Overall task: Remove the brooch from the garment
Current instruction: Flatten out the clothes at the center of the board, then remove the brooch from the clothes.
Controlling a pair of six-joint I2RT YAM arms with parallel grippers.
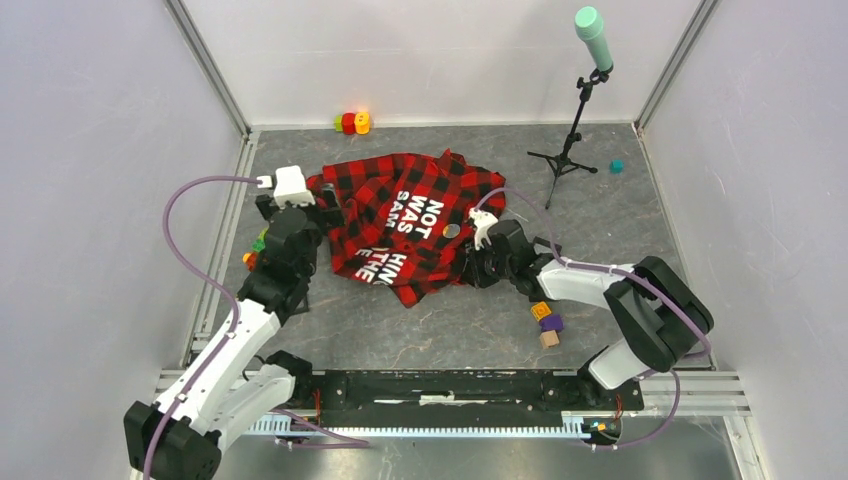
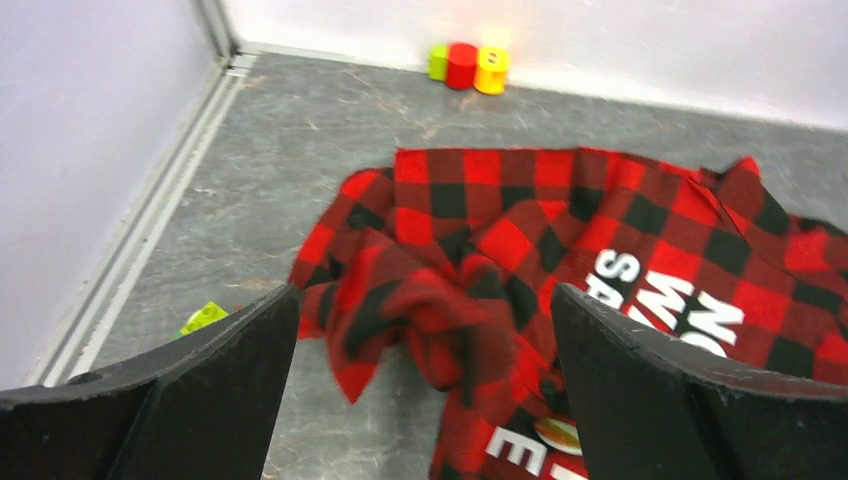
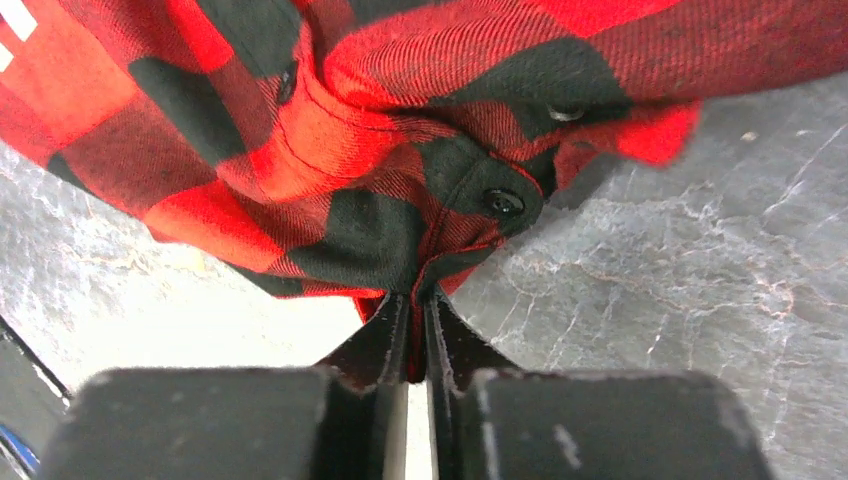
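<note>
Toward the near right of the grey marbled table (image 1: 420,330), the right gripper (image 3: 412,300) is clamped on a buttoned hem of the red-and-black buffalo-check flannel shirt (image 1: 400,215), which lies crumpled mid-table. At the shirt's left edge the left gripper (image 2: 425,295) hangs spread wide with nothing in it (the bunched cloth lies just beyond its fingers; whether it touches them I cannot tell). The small round grey brooch (image 1: 452,230) sits on the shirt beside the white lettering (image 1: 428,215), just beyond the right gripper and well apart from the left.
</note>
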